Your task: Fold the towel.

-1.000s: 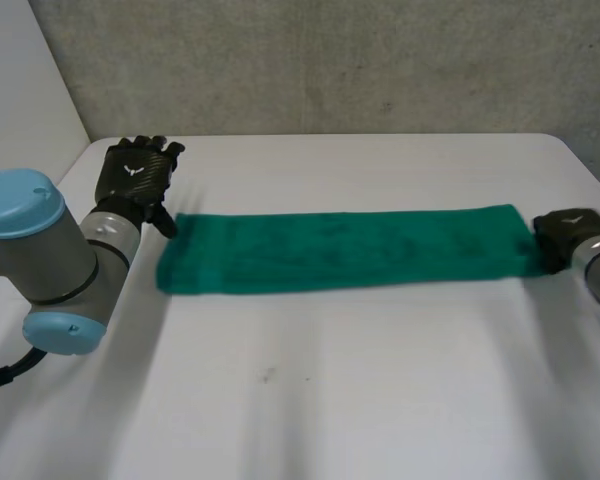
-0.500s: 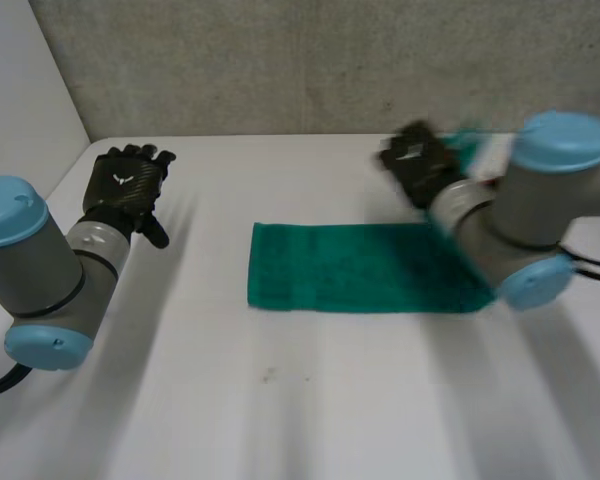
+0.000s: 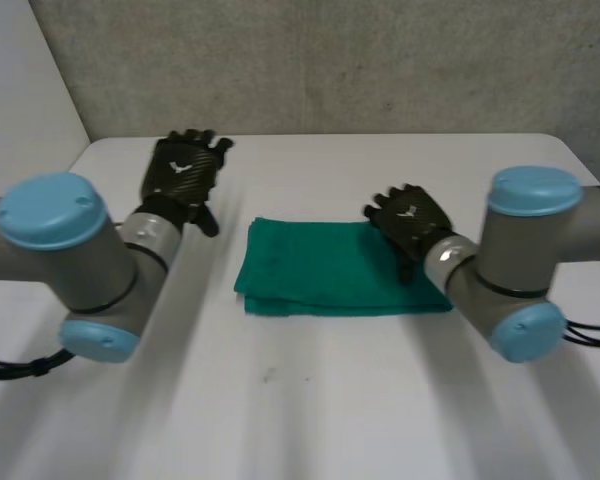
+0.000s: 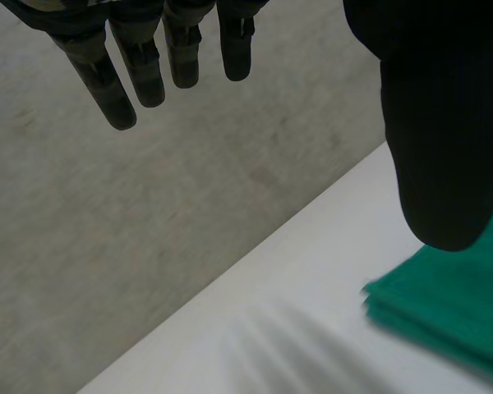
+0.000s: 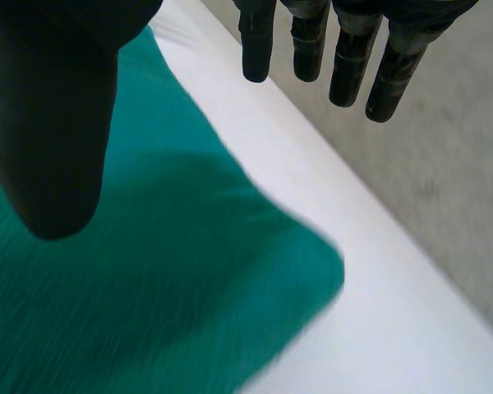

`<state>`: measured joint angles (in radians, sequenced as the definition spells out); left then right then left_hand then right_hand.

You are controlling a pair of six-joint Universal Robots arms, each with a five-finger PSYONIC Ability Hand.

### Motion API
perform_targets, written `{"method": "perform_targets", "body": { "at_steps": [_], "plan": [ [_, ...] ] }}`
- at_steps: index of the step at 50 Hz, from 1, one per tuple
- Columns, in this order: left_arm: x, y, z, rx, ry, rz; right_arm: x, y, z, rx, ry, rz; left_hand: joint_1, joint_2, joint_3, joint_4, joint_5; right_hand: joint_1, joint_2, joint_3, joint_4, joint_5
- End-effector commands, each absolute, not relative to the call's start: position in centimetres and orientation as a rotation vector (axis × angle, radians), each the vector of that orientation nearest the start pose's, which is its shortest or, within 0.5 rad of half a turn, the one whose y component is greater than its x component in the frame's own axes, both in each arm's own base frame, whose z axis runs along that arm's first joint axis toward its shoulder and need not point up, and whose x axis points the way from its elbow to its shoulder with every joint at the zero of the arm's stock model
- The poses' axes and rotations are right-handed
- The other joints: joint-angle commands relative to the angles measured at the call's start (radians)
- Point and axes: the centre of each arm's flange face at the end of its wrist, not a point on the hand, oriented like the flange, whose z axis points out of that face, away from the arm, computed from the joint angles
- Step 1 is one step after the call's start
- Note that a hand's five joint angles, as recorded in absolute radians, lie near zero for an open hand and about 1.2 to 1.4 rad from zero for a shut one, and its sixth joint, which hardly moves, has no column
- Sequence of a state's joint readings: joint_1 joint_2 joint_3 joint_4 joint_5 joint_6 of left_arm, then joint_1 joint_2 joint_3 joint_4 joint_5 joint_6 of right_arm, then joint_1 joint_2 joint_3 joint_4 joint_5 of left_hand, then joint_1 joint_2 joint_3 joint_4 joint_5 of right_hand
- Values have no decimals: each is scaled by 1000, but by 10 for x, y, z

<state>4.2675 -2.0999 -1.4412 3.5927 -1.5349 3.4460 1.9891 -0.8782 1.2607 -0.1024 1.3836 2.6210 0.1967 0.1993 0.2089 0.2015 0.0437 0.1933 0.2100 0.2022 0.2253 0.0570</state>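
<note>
The green towel point(image 3: 330, 268) lies doubled near the far edge of the white table point(image 3: 310, 400), long axis left-to-right, its right end under the nearer, straight-fingered, empty right hand point(image 3: 410, 222), while the equally open left hand point(image 3: 183, 172) hangs beyond its left end.

This is looking like a robotics test lab. A plain white worktop point(image 3: 310, 400) is spreading across the middle. A bare grey concrete wall point(image 3: 330, 60) is running behind it at 12 o'clock, and a white side wall point(image 3: 20, 90) is closing it in at 10 o'clock. Two grey, blue-capped machine arms are reaching in: the left arm point(image 3: 80, 250) from 8 o'clock, carrying the black left robot hand point(image 3: 185, 170), and the right arm point(image 3: 540, 235) from 4 o'clock, carrying the right robot hand point(image 3: 410, 218).
</note>
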Motion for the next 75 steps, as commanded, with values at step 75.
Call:
{"method": "perform_targets", "body": {
  "at_steps": [75],
  "plan": [
    [-348,-298,124,724,2714,-1993,334,-329,146,-731,2203,-1408,90,88,78,85,69,-19,-36,-28,-51,-57]
  ]
}}
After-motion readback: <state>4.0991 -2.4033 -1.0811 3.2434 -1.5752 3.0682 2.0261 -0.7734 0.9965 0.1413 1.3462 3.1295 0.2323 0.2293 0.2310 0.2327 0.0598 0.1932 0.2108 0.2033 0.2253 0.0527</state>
